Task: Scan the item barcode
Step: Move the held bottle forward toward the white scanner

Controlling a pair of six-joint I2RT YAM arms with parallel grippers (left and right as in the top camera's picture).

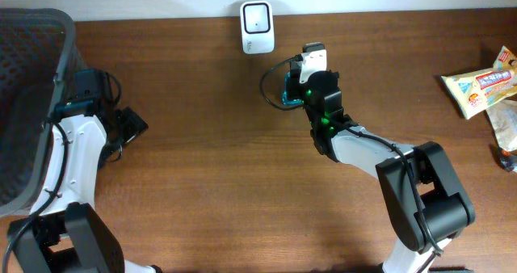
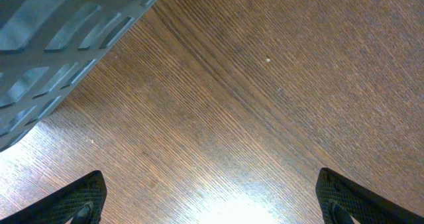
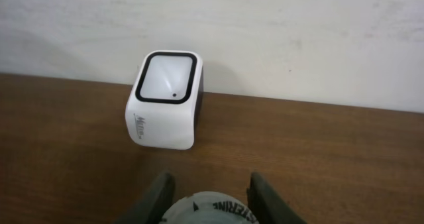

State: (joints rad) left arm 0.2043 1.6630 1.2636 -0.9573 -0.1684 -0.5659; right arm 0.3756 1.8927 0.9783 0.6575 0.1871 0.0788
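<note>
Overhead view, starting far left: a dark mesh basket sits at the table's left edge, and the left end effector hangs just beside it. The left wrist view shows that end effector with its fingers spread wide apart, nothing between them but bare wooden table, and the basket's wall crossing the corner.

Moving to the middle: the white barcode scanner stands at the far edge, right against the pale wall, and the right wrist view shows its black-framed window.

Just right of it and a little nearer, the right end effector has the task's thing, a blue Listerine bottle with printed lettering on its white top. The dark fingers press against both of its sides, so I read it as clamped on the container. No barcode shows in any view.

It looks small, light and rigid, probably plastic. The sides are smooth and curved, so it could twist or slip in a two-finger hold. A grip across the middle of the body seems best, with the label left uncovered.

Far right: snack packets lie near the right edge, well apart from the action.

Open table lies between container and scanner. The wall behind the scanner limits far travel.
</note>
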